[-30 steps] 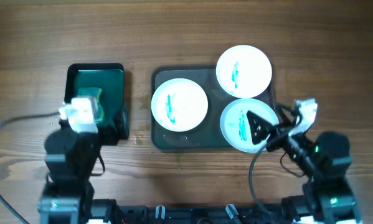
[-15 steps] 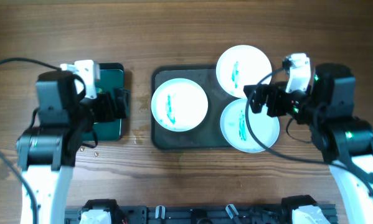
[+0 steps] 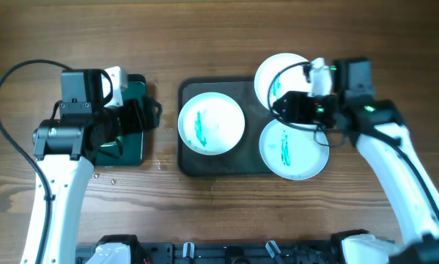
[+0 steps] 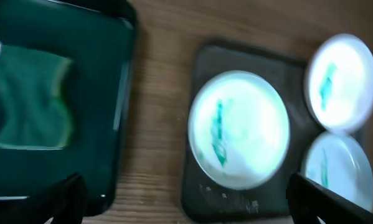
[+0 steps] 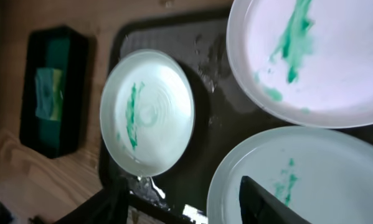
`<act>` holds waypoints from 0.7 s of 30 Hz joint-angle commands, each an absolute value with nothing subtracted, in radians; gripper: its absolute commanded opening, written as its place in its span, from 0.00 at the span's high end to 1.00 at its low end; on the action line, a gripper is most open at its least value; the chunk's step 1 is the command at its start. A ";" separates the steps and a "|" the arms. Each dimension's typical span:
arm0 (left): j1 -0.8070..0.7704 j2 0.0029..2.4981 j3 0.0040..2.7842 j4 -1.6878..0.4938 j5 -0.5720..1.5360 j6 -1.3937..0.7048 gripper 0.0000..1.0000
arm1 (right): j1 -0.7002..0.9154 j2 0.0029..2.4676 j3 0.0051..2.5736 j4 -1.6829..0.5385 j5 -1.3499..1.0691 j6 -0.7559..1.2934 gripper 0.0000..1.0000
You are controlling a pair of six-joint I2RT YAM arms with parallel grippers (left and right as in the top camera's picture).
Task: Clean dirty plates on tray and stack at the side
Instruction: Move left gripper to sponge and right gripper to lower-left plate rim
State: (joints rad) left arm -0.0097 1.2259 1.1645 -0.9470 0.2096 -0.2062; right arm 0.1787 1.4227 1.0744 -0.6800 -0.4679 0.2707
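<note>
Three white plates lie on the dark grey tray (image 3: 219,165), each with a teal-green smear: one at the left (image 3: 211,123), one at the back right (image 3: 274,73) overhanging the rim, and a faintly bluish one at the front right (image 3: 292,150). My right gripper (image 3: 283,108) hovers open and empty above the gap between the two right plates. In the right wrist view its fingers (image 5: 186,208) frame the tray (image 5: 205,149) and the bluish plate (image 5: 311,180). My left gripper (image 3: 147,117) is open and empty over the right edge of the small green tray.
The smaller dark green tray (image 3: 131,150) stands left of the grey tray and holds a green-and-yellow sponge (image 4: 30,102). The left wrist view shows wood between the two trays and the left plate (image 4: 239,137). Cables trail from both arms.
Both arms have come down and reached farther out over the table. The left gripper moved over the green tray, the right gripper moved left over the right-hand plates.
</note>
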 commanded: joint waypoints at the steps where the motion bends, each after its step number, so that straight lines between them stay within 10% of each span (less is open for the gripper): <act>1: -0.002 1.233 1.205 -0.947 0.054 -0.322 0.00 | 0.268 1.521 1.092 -0.636 -0.405 0.402 0.52; 21: -0.002 1.390 1.205 -0.987 -0.025 -0.266 0.02 | 0.435 1.856 1.092 -0.359 -0.258 0.448 0.61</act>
